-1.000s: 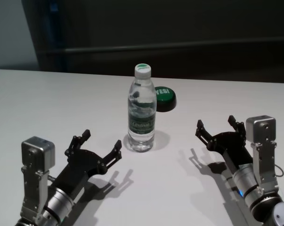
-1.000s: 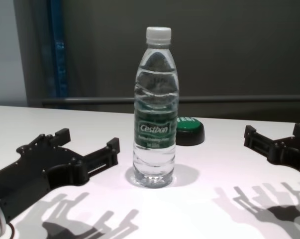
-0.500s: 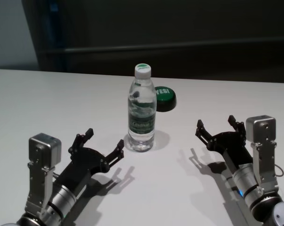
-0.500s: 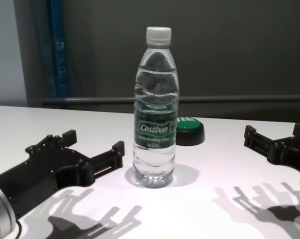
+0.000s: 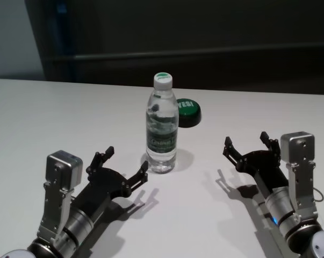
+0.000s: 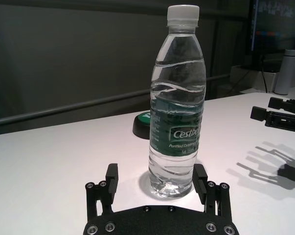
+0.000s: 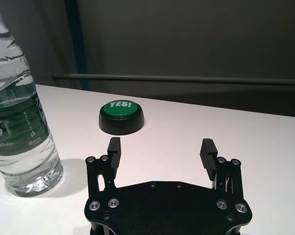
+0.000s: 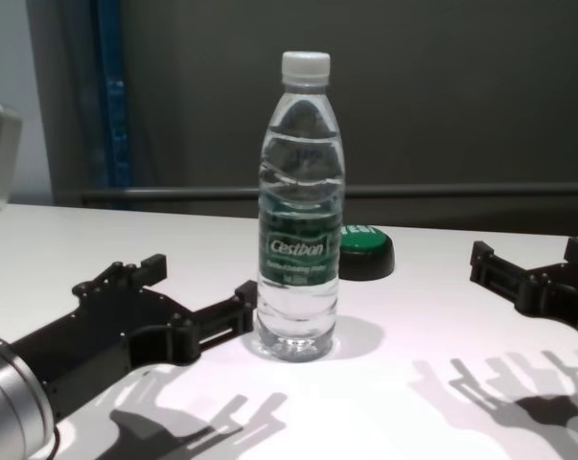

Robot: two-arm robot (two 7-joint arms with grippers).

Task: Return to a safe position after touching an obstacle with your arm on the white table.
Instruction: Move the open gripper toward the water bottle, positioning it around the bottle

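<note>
Upright near the middle of the white table stands the obstacle, a clear water bottle with a white cap and a green "Cestbon" label. Just behind it on the robot's right sits a low black puck with a green top (the top reads "YES!"), close to the bottle but apart from it. The left gripper lies low over the table at the bottle's left, its two fingers spread apart; in the chest view its inner fingertip reaches right up to the bottle's base, though whether it actually touches cannot be told. From the left wrist view the bottle stands just beyond the gap between the fingers, nearer the finger on the robot's right. The right gripper hovers low on the table's right side, well apart from the bottle, fingers also spread and holding nothing
</note>
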